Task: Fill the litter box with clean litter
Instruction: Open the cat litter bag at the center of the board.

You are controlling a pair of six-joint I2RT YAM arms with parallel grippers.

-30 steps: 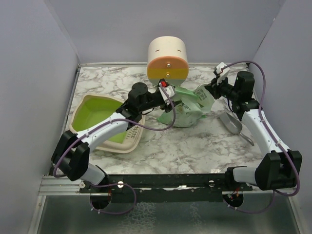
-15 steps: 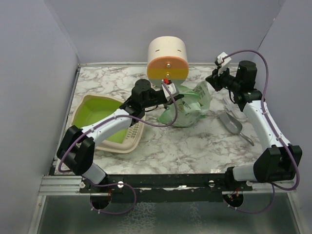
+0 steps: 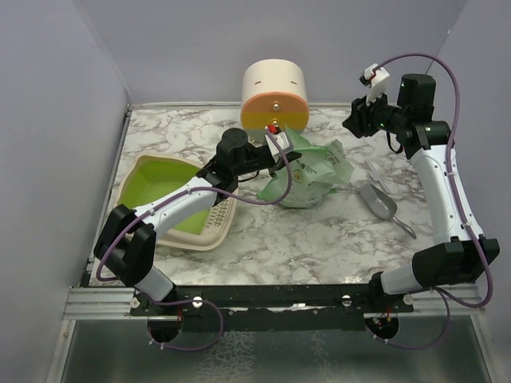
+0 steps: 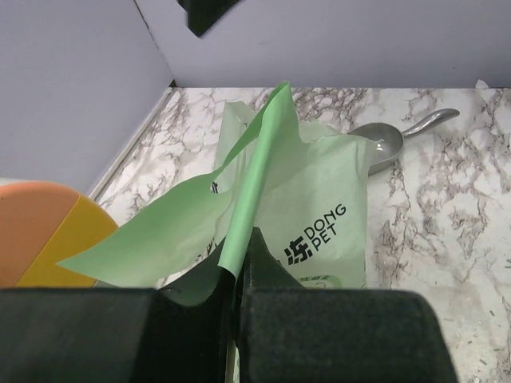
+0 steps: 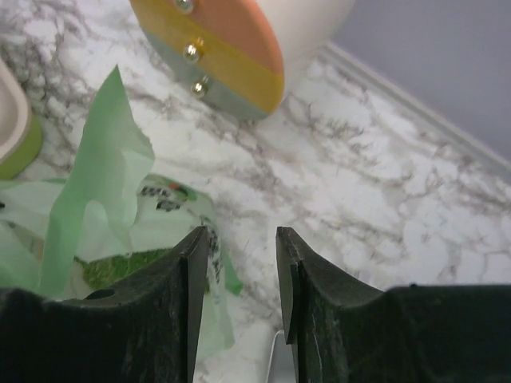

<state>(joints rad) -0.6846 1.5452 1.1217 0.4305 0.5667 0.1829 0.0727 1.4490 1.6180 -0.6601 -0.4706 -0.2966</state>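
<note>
My left gripper (image 4: 239,249) clenched the top flap of the bag (image 3: 307,179) near the tabletop's far edge, my right gripper (image 5: 239,239) hung open and empty toward the far right corner, and I judged a slow, mouth-up lift toward the litter box (image 3: 148,182) at the left edge best.

Right pincer (image 3: 351,124) let go of the litter bag (image 3: 307,179). It had been clamped on the bag's right top corner, then it rose and pulled back toward the right rear. Its jaws ended parted with nothing between them, clear of the bag. Left pincer (image 3: 278,159) went from open at the bag's left top flap to closed on that flap. The bag's freed right corner sagged and spread rightward over the table (image 3: 319,239).
</note>
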